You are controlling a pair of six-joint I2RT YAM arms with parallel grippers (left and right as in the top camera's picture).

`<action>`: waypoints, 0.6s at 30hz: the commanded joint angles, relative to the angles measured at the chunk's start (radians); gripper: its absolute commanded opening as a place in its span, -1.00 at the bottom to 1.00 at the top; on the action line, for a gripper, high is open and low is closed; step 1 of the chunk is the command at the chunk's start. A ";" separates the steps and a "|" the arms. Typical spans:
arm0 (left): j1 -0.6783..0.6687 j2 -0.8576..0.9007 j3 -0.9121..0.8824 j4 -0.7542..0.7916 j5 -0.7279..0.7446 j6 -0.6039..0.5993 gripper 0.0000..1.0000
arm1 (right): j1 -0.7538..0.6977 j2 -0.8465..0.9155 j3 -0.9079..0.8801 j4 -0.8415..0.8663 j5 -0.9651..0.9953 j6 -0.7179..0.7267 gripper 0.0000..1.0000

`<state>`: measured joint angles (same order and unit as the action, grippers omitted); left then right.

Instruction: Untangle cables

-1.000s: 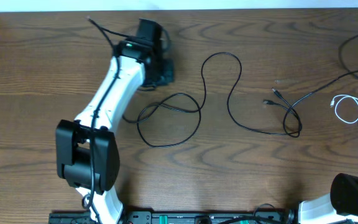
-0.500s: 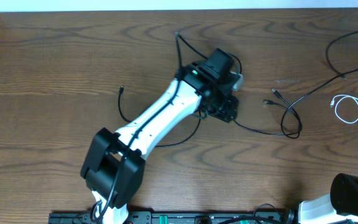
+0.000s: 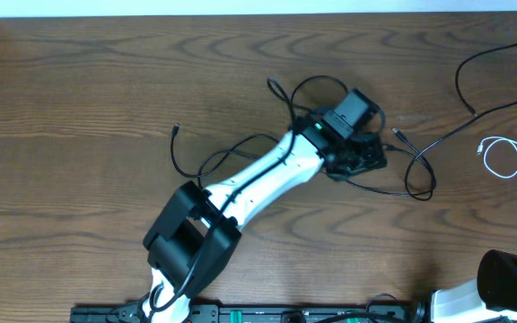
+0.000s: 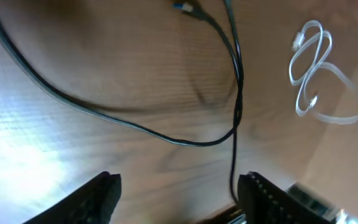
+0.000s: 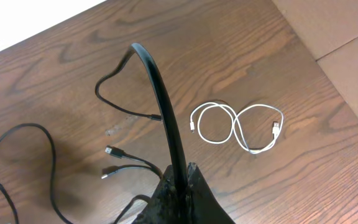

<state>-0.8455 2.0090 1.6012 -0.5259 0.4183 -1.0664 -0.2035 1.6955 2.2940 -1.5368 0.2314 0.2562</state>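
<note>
Slack seems to be the aim of this layout. The left claw (image 4: 179, 186) hangs low over the middle-right of the table (image 3: 79, 72), fingers spread wide with nothing between them. It sits near the spot where the black strands cross, probably the tangle to be picked apart. Under that arm runs the long black cable (image 3: 321, 79), looping out on both sides of the wrist, with one plug end lying free well to the left. Just beside the claw lie the small plugs of a second black cable (image 3: 456, 135), which trails off toward the right edge. The right claw (image 5: 178, 173) is pinched tight on the raised black cable (image 5: 157, 87), which arcs up off the wood and drops back down. Held aloft like this, it likely stays apart from the rest. The white cable (image 5: 236, 122) lies alone in a loose figure eight near the right edge, clear of the black ones.

From above, the crossing shows just right of the left claw. The left wrist view is blurred, so which strand lies over which cannot be told. The right claw is outside the overhead view. Whether its raised cord is the same as the second black cable is unclear.
</note>
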 commanded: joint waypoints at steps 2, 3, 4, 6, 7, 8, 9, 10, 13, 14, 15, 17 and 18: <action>-0.063 0.022 0.004 0.001 -0.143 -0.361 0.33 | 0.002 0.006 -0.002 -0.002 0.000 0.009 -0.98; -0.076 0.024 0.004 0.002 -0.162 -0.393 0.32 | 0.002 0.006 -0.002 -0.002 -0.003 0.009 -0.98; -0.087 0.027 0.004 0.002 -0.180 -0.415 0.32 | 0.002 0.006 -0.002 -0.003 -0.005 0.009 -0.98; -0.107 0.036 0.004 0.005 -0.215 -0.444 0.33 | 0.002 0.006 -0.002 -0.005 -0.011 0.009 -0.98; -0.119 0.045 0.004 0.016 -0.232 -0.448 0.33 | 0.002 0.006 -0.002 -0.007 -0.015 0.009 -0.98; -0.126 0.056 0.004 0.023 -0.241 -0.452 0.33 | 0.002 0.006 -0.002 -0.009 -0.015 0.009 -0.98; -0.133 0.067 0.004 0.036 -0.244 -0.456 0.33 | 0.002 0.006 -0.002 -0.011 -0.015 0.009 -0.98; -0.142 0.087 0.004 0.058 -0.244 -0.459 0.32 | 0.002 0.006 -0.002 -0.014 -0.016 0.009 -0.98; -0.152 0.126 0.004 0.101 -0.244 -0.459 0.32 | 0.002 0.006 -0.002 -0.017 -0.023 0.009 -0.98; -0.155 0.139 0.004 0.119 -0.244 -0.458 0.33 | 0.002 0.006 -0.002 -0.017 -0.026 0.009 -0.98; -0.156 0.148 0.004 0.133 -0.243 -0.458 0.33 | 0.002 0.006 -0.002 -0.017 -0.027 0.009 -0.98; -0.160 0.176 0.004 0.162 -0.248 -0.458 0.32 | 0.002 0.006 -0.002 -0.017 -0.040 0.009 -0.98; -0.161 0.186 0.004 0.172 -0.247 -0.459 0.32 | 0.002 0.006 -0.002 -0.017 -0.044 0.009 -0.98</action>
<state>-1.0035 2.1639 1.6009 -0.3786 0.2001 -1.5089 -0.2035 1.6955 2.2940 -1.5517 0.2066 0.2562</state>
